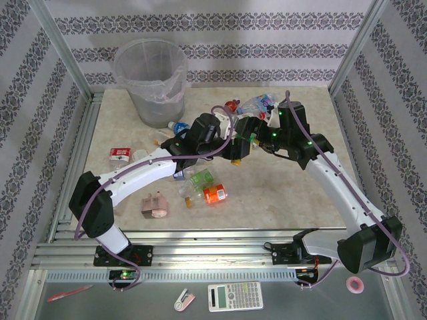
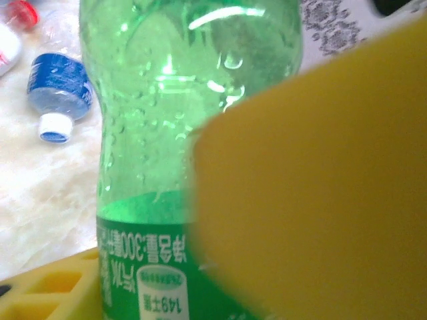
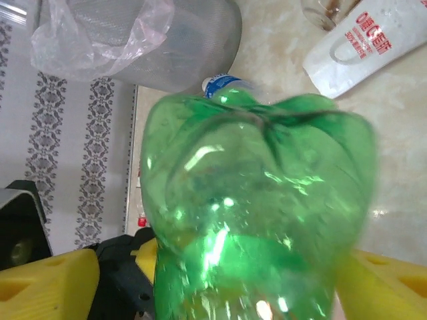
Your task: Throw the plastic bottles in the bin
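Over the marble tabletop (image 1: 280, 200), left gripper (image 2: 167, 260) is at a green bottle (image 2: 167, 100) marked "300", and so is right gripper (image 3: 223, 290); at least one holds it up, but I cannot tell whether it is the left, the right or both.

On the left wrist camera, one finger (image 2: 313, 200) of my left pincer (image 2: 167, 273) is a yellow blur covering the right half of the green bottle (image 2: 167, 100), whose top and bottom run off the frame. Up left of the pincer, a red cap (image 2: 20, 12) is clipped by the corner. On the right wrist camera the bottle runs off the bottom edge between the fingers (image 3: 47, 283) of the right pincer (image 3: 220, 293), so while at least one pincer grips it, I cannot tell which, or whether both do. From above, the fingers are too small to read.
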{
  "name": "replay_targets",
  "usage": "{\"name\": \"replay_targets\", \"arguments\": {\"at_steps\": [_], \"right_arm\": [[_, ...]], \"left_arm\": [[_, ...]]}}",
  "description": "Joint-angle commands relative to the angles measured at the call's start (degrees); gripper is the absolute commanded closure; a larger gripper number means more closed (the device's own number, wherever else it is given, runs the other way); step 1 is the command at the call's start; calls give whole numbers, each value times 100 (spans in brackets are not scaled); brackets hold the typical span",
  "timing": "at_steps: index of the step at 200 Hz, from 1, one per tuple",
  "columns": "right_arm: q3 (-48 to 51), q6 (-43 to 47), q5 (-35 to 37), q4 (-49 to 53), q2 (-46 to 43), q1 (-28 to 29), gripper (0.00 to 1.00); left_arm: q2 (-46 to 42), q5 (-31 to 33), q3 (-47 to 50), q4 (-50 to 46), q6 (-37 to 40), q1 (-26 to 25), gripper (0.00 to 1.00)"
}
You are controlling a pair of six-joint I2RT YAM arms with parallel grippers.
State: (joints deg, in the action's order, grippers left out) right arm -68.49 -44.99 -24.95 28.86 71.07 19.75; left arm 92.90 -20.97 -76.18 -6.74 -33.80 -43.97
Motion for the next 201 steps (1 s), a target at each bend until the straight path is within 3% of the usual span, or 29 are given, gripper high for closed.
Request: {"name": "replay_targets", "arguments": {"at_steps": [1,67,118,166,201], "right_arm": [[-50,130,-36,-90,-139,64,2],[-90,244,1,-17,-110,56,2],[-20,322,-17,53,-171,-95,2],[132,329,-124,58,-223,-321,2],[217,360,-165,58,-238,-399,2]], "left_arm": [[-251,239,247,249,-149,124,58],[-643,584,785,150,-429,325,59],[-1242,1066,1317,-452,-660,580,60],[-2156,1686,2006,-1450,-1184,1056,60],[-2854,2213,2371,-2697,-1730,1660,60]]}}
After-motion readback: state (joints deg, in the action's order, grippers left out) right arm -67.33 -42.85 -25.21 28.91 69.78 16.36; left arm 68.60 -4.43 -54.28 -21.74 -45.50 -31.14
